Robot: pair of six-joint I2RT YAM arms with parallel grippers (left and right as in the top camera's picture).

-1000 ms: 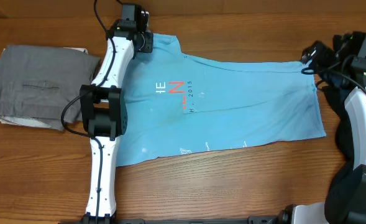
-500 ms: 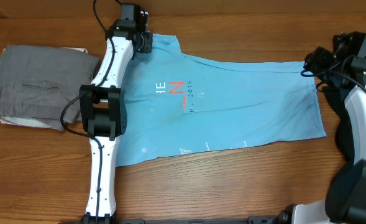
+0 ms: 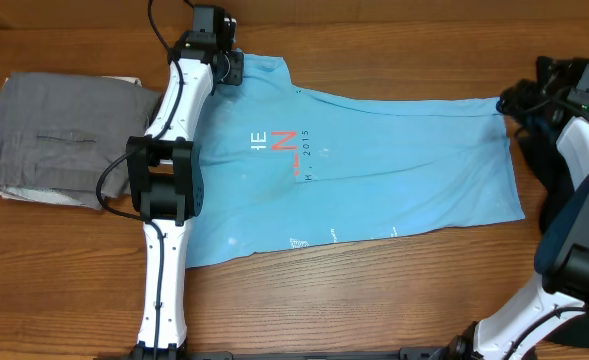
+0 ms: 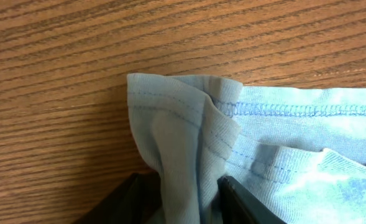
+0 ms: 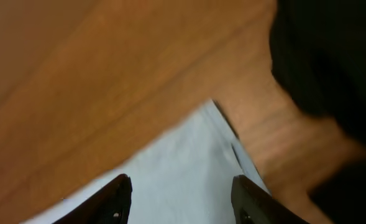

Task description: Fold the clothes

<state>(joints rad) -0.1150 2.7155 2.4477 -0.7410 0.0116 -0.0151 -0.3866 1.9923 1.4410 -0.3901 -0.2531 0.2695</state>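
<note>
The shirt (image 3: 374, 180) lies flat mid-table (image 3: 374, 310), long axis left to right, wider end left, and it hasn't moved. The left claw (image 4: 181, 200) has the bunched far-left corner between its fingers; whether it grips, we cannot tell. The right claw (image 5: 179, 199), jaws apart, has swung over the far-right corner.

Overhead, I'm looking straight down on the whole table (image 3: 374, 310) from high up. My left wrist camera sits tight over the far left corner of the shirt (image 4: 189, 137), and my right wrist camera hangs blurrily close over its far right corner. Both corners show from above too.
</note>
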